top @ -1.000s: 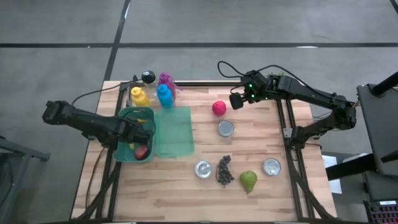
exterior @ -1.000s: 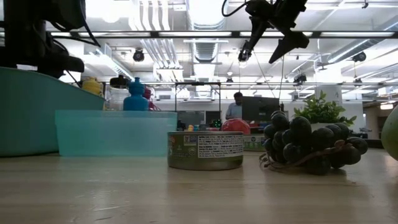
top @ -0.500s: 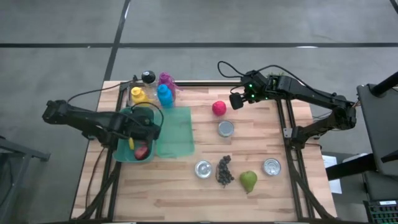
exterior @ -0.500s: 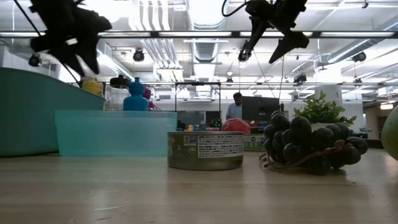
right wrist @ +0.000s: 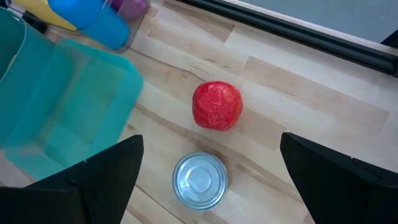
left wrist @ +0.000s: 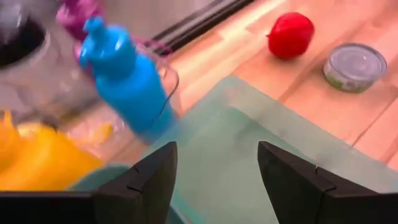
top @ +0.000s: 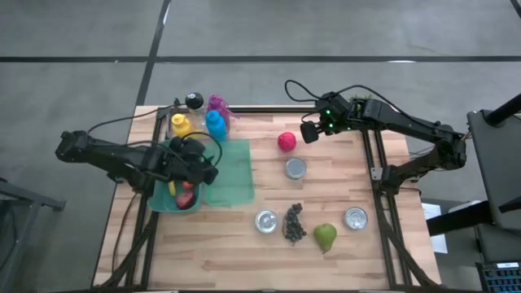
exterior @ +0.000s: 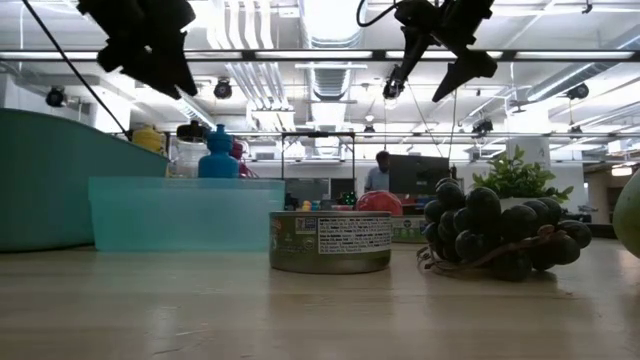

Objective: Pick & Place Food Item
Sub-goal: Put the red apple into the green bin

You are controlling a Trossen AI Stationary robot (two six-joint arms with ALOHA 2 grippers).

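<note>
Hovering left tool (top: 203, 167) above green bin (top: 163, 199), fingers parted, empty

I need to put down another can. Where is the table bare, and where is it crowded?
Bare: the front left corner, below the green bin and left of the nearest can; also between the red ball and the bottles. Crowded: around the grapes and pear.

Bare wooden worktop (top: 244, 244) lies open along the near edge and between the translucent green lid (top: 230, 172) and the silver can (top: 295, 168). The far left corner is crowded by the blue plastic bottle (top: 215, 125) and yellow bottle (top: 182, 125). Near right, the dark grape bunch (top: 294, 222), green pear (top: 326, 237) and two cans sit close together.
</note>
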